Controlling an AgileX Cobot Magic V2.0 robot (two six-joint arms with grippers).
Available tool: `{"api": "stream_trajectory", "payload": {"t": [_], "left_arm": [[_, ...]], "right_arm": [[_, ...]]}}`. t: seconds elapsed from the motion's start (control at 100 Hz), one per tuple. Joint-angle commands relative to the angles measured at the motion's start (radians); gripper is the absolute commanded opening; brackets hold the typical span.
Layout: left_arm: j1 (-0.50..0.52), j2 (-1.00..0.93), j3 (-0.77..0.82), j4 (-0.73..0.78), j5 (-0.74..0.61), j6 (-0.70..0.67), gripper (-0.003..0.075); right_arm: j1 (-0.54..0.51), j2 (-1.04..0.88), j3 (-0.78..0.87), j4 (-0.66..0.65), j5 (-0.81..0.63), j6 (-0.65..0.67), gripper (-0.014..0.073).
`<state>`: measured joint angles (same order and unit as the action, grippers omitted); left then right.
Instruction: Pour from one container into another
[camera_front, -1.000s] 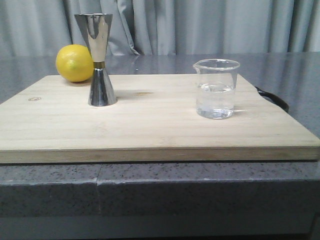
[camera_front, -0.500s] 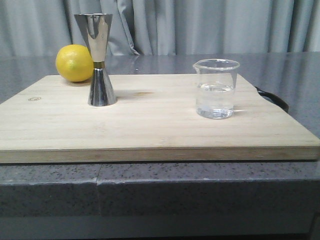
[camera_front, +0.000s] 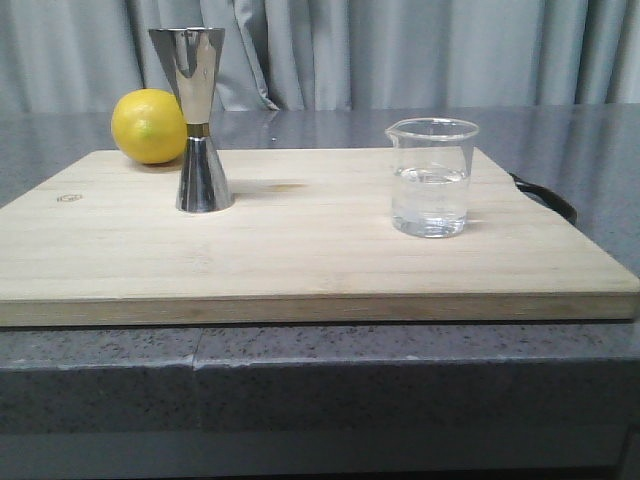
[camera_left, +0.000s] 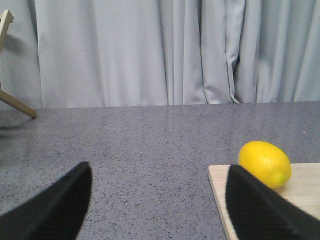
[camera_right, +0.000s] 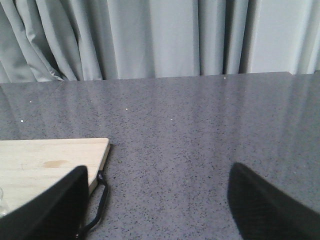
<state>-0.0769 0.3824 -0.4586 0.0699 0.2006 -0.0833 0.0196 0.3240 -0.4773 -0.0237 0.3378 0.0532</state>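
One board (camera_front: 300, 240) carries three things: one beaker (camera_front: 431, 178), part full of clear liquid, toward its right side; one jigger (camera_front: 197, 120) upright toward its left rear; one lemon (camera_front: 148, 126) just behind the jigger. Left gripper (camera_left: 155, 200) and right gripper (camera_right: 157, 202) both hang spread wide, holding nothing.

Yellow lemon (camera_front: 149, 126), silver jigger (camera_front: 199, 120) (gold waist band), clear beaker (camera_front: 432, 177), pale wooden board (camera_front: 300, 250)
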Motion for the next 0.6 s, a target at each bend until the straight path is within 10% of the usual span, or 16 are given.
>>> {"api": "stream_trajectory", "payload": {"t": [0.0,0.59], "left_arm": [[-0.005,0.015,-0.035,0.005,-0.080,0.000,0.0664],[-0.005,0.023,-0.048,-0.028,-0.050,-0.002,0.0637]], "right_arm": [[-0.007,0.017,-0.030,-0.014,-0.072,-0.008,0.0603],[-0.007,0.033,-0.056,0.024,0.000,-0.008,0.0603]]}}
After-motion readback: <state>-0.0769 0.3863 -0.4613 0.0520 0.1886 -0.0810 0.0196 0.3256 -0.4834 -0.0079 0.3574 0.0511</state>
